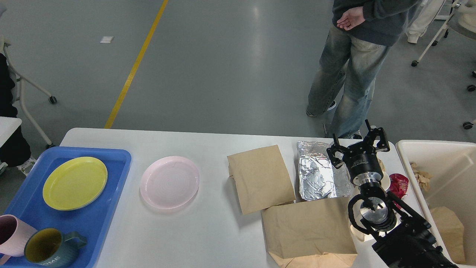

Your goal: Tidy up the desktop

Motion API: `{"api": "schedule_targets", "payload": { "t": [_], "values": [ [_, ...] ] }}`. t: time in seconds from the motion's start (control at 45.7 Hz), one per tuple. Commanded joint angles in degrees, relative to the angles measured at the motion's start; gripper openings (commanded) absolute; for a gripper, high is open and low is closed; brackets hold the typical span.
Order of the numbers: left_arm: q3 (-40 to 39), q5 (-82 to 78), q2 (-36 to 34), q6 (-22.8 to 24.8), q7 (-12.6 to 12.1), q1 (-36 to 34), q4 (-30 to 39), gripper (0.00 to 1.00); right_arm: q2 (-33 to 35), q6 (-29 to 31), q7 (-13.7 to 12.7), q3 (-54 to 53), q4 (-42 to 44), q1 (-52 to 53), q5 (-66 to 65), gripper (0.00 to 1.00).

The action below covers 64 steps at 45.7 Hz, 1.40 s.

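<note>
The bench [223, 230] fills the lower view. Crockery is sorted at its left edge in the blue tray [111, 163]; paper bags [260, 178] and foil [319, 175] await the bin [409, 149]. The right gripper [357, 143] hovers above, jaws wide, empty.

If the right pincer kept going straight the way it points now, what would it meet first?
The right pincer is open and points away from me, toward the desktop's far edge. A person's legs show ahead of its fingertips, just past the edge. The foil lies left of that line. Height is unclear from this one view.
</note>
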<state>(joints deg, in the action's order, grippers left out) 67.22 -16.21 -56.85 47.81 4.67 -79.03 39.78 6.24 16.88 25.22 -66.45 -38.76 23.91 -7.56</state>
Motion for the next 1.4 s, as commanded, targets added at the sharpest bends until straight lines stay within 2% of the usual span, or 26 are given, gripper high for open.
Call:
{"api": "schedule_targets", "payload": {
  "t": [0.0,0.153,0.285,0.547,0.635,0.744,0.81,0.832,0.854,1.182,1.27,1.379],
  "values": [
    [12.8,6.9,3.8,3.9,-0.1,-13.0,4.2,0.94,0.0,0.0,0.0,0.0,0.0,0.0,0.0,1.00],
    [23.2,11.4,14.6,4.3,-0.2,-25.5,9.5,0.94,0.0,0.0,0.0,0.0,0.0,0.0,0.0,1.00],
    [28.8,15.9,26.2,5.7,-0.1,-37.7,20.2,0.94,0.0,0.0,0.0,0.0,0.0,0.0,0.0,1.00],
    [31.6,25.8,48.0,6.1,0.6,-56.0,35.0,0.95,0.0,0.0,0.0,0.0,0.0,0.0,0.0,1.00],
    [29.6,27.5,51.9,6.2,3.0,-62.7,40.3,0.95,0.0,0.0,0.0,0.0,0.0,0.0,0.0,1.00],
    [27.9,27.8,53.0,7.2,8.9,-68.3,45.6,0.95,0.0,0.0,0.0,0.0,0.0,0.0,0.0,1.00],
    [27.8,27.7,53.2,7.2,13.6,-69.5,46.6,0.95,0.0,0.0,0.0,0.0,0.0,0.0,0.0,1.00],
    [28.0,27.7,53.4,7.2,16.2,-69.3,46.6,0.95,0.0,0.0,0.0,0.0,0.0,0.0,0.0,1.00],
    [28.2,27.7,53.5,7.2,16.7,-69.2,46.5,0.95,0.0,0.0,0.0,0.0,0.0,0.0,0.0,1.00],
    [28.5,27.3,53.7,7.2,17.2,-63.9,45.3,0.96,0.0,0.0,0.0,0.0,0.0,0.0,0.0,1.00],
    [28.2,27.9,53.8,4.3,16.9,-62.9,45.4,0.96,0.0,0.0,0.0,0.0,0.0,0.0,0.0,1.00],
    [28.5,28.6,53.2,3.5,16.8,-60.3,45.3,0.92,0.0,0.0,0.0,0.0,0.0,0.0,0.0,1.00]
  ]
}}
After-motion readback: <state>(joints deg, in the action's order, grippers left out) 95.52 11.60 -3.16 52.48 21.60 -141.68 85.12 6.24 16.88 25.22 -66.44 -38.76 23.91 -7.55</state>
